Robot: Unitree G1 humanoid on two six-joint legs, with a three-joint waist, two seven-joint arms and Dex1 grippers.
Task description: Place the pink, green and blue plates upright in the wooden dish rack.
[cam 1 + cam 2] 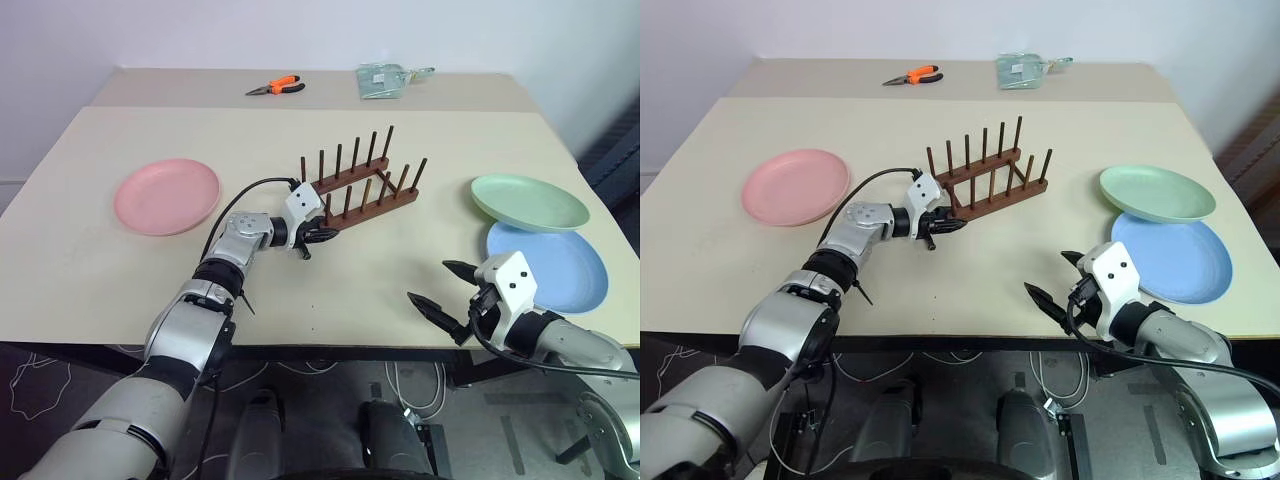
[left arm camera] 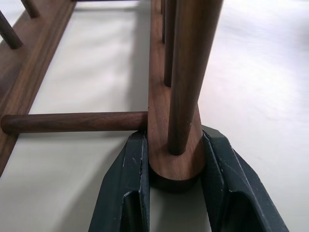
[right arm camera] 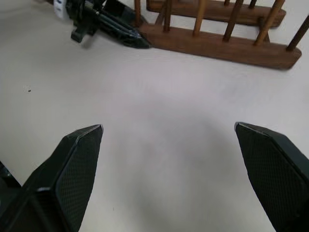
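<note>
The wooden dish rack (image 1: 360, 185) stands empty mid-table, its pegs upright. My left gripper (image 1: 322, 235) is shut on the near-left end of its front rail (image 2: 174, 159), with one black finger (image 2: 128, 183) pressed to each side. The pink plate (image 1: 166, 195) lies flat at the left. The green plate (image 1: 529, 201) lies flat at the right, overlapping the far edge of the blue plate (image 1: 550, 265). My right gripper (image 1: 440, 285) hovers open over the table's front right, left of the blue plate, holding nothing. In the right wrist view the rack (image 3: 217, 43) and my left gripper (image 3: 130, 36) lie ahead.
Orange-handled pliers (image 1: 277, 87) and a clear packet (image 1: 380, 80) lie on the far table section. The table's front edge (image 1: 330, 345) runs just under my right gripper.
</note>
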